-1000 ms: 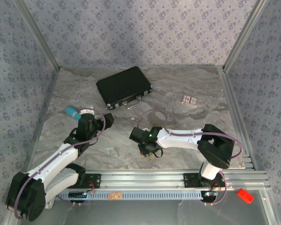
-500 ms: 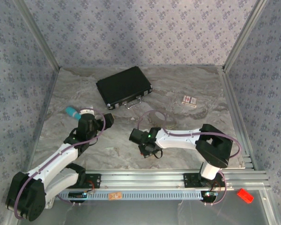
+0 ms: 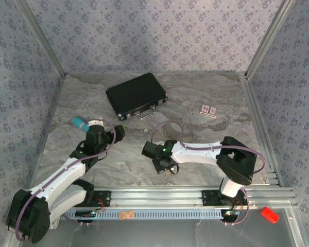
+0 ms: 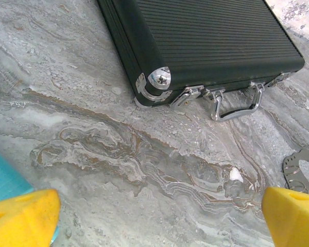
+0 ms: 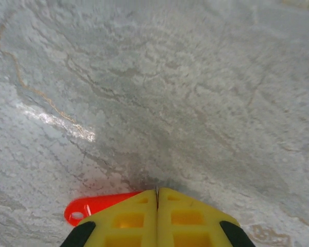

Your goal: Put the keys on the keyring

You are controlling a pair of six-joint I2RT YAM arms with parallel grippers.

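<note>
While a red key (image 5: 87,210) is seen poking out leftward from under the tips of the right gripper (image 5: 157,196), its holed head flat on the marbled table (image 5: 185,82), the pick-up step is judged to be in hand. The yellow fingers are clenched flush, w/ no gap between them, apparently on the key's blade. Whether the blade is truly pinched or merely pressed down can't be told, as that part is hidden.

The keyring (image 4: 289,172) is found flat on the table, further back than the right gripper and apart from it. Its beaded rim is caught at the right edge of the left wrist view. A red-and-white card pack is seen well apart, toward the far right of the table.

The left gripper (image 4: 159,221) is released, its fingers spread wide w/ nothing between them. It is held low over bare table near the handle of a black case (image 3: 136,95), and a teal bottle (image 3: 80,123) is seen just beside its left finger.

No key is on the ring yet, so the task is judged barely begun. Next, the key must be lifted w/o slipping and carried to the ring. The ring should prob. be steadied by the left gripper so the head's hole can be threaded. A thin flat key is easily twisted or dropped in such a grip.
</note>
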